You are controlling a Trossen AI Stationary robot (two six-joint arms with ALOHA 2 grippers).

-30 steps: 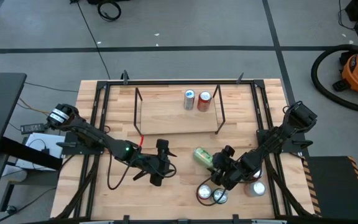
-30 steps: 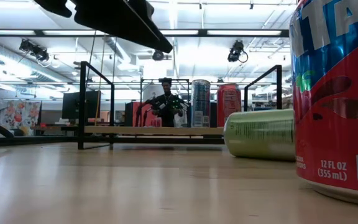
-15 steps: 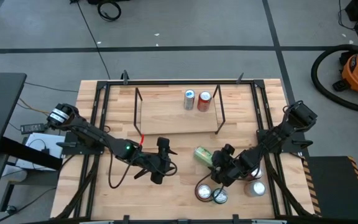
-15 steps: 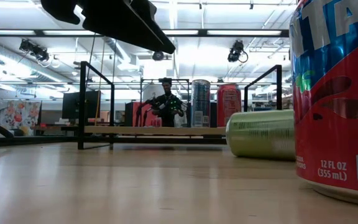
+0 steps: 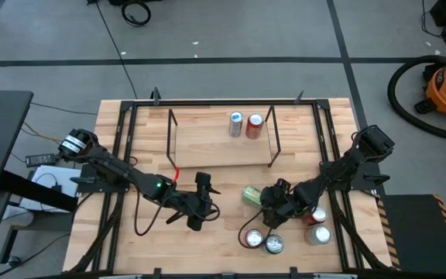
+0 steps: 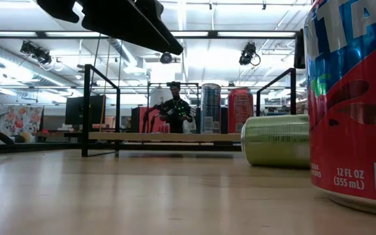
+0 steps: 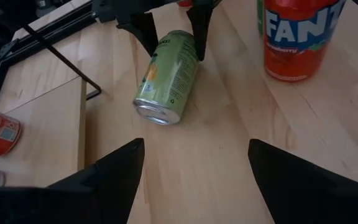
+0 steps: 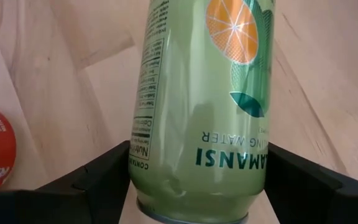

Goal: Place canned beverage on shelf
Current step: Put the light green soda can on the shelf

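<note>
Since a second ago the right gripper has slid leftward along the lying green can, and its fingers now press both flanks of that can, clamped on it. Nearest the front edge of the table stand silver-topped cans, with a red Fanta can close against the low camera. Just behind them the green can lies on its side on the wood, right of centre, its silver end turned toward the left arm. Left of it, the left gripper hovers over bare table, jaws about three-quarters apart and holding nothing. Farther back stands the shelf, its light deck carrying a blue-silver can and a red can upright, side by side, toward its far right corner.
</note>
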